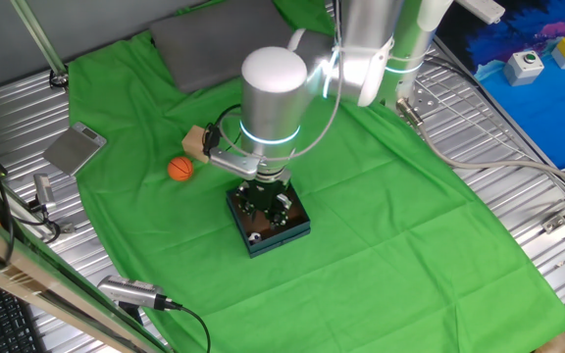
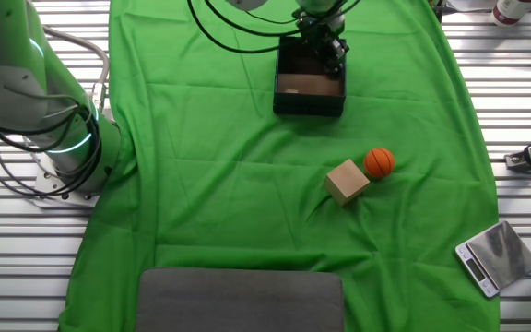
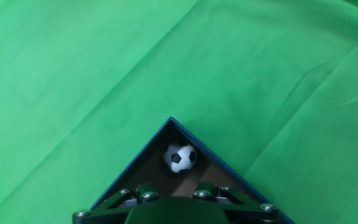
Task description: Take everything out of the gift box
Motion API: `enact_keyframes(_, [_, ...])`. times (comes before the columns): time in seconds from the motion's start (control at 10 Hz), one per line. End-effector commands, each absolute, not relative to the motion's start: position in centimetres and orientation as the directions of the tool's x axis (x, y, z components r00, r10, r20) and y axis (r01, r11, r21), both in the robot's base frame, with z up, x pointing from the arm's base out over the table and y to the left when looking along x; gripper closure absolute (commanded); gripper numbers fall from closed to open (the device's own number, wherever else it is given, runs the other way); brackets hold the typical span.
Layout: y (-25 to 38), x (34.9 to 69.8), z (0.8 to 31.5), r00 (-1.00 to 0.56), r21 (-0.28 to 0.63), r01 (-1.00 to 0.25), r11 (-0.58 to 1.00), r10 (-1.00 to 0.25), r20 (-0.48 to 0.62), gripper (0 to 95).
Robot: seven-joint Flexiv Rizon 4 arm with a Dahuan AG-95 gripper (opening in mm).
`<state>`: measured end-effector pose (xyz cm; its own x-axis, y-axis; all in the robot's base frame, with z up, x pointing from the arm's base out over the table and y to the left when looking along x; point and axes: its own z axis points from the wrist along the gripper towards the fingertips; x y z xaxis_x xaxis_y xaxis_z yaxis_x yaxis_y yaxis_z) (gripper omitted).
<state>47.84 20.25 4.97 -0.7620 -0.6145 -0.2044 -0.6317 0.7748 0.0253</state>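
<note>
The gift box is dark teal with a brown inside and sits mid-cloth; it also shows in the other fixed view and the hand view. My gripper reaches down inside it, its fingers apart over the brown floor with nothing seen between them. The soccer ball lies in the box's far corner, just beyond the fingertips. The orange ball and one tan cube lie on the cloth outside the box.
A green cloth covers the table. A flat grey pad lies at one edge. A small silver scale sits partly on the cloth and partly over the metal slats. Cables run past the arm's base.
</note>
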Motion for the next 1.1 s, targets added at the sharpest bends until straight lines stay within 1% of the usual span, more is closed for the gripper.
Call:
enact_keyframes(0.1, [20.1, 47.6, 5.0, -0.766, 0.019, -0.626, 0.779, -0.611, -0.201, 95.0])
enact_keyframes(0.3, [20.1, 47.2, 5.1, -0.768, 0.02, -0.624, 0.781, -0.608, -0.201, 95.0])
enact_keyframes(0.5, [19.9, 46.5, 6.0, -0.767, 0.022, -0.626, 0.78, -0.61, -0.197, 95.0])
enact_keyframes(0.8, [19.5, 44.9, 9.8, -0.77, 0.016, -0.625, 0.781, -0.612, -0.181, 95.0])
enact_keyframes(0.9, [19.6, 44.3, 11.6, -0.773, 0.005, -0.621, 0.784, -0.611, -0.167, 95.0])
enact_keyframes(1.1, [19.1, 42.9, 13.8, -0.778, 0.023, -0.618, 0.786, -0.608, -0.158, 95.0])
